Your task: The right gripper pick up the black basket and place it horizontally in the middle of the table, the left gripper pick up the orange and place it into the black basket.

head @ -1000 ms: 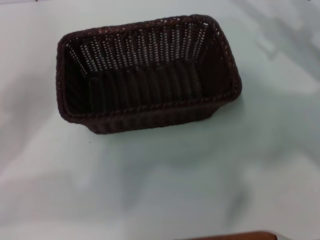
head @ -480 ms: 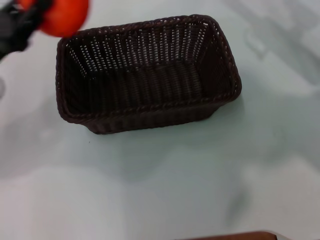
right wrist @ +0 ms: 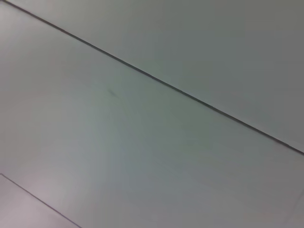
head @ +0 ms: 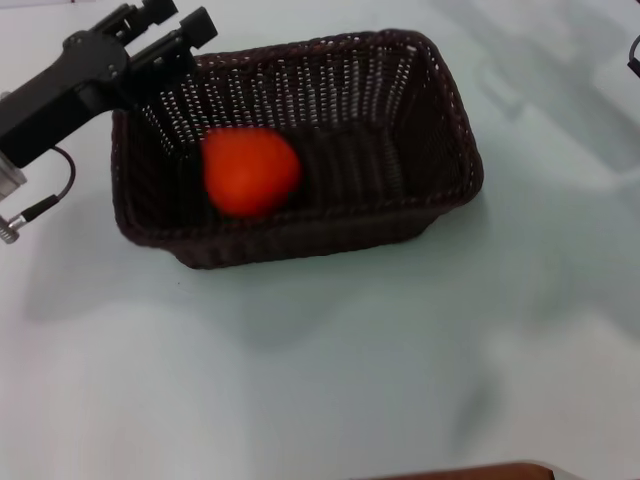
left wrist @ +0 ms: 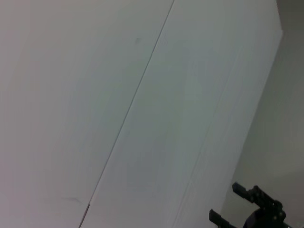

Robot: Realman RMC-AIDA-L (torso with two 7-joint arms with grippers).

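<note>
The black basket [head: 440,120] lies lengthwise across the middle of the table [head: 350,380] in the head view. The orange [head: 251,171] is inside it, toward its left end, and looks motion-blurred. My left gripper [head: 188,14] is open and empty above the basket's back left corner, apart from the orange. My right gripper [head: 635,55] shows only as a black sliver at the right edge. It also shows far off in the left wrist view [left wrist: 232,202], with its two fingers apart and nothing between them.
A brown edge [head: 470,472] shows at the bottom of the head view. A cable and silver plug [head: 25,215] hang from my left arm, left of the basket. The right wrist view shows only pale surface with thin seams.
My left gripper came in from the upper left holding the orange, then opened. The orange has dropped into the basket. The basket has not moved.
</note>
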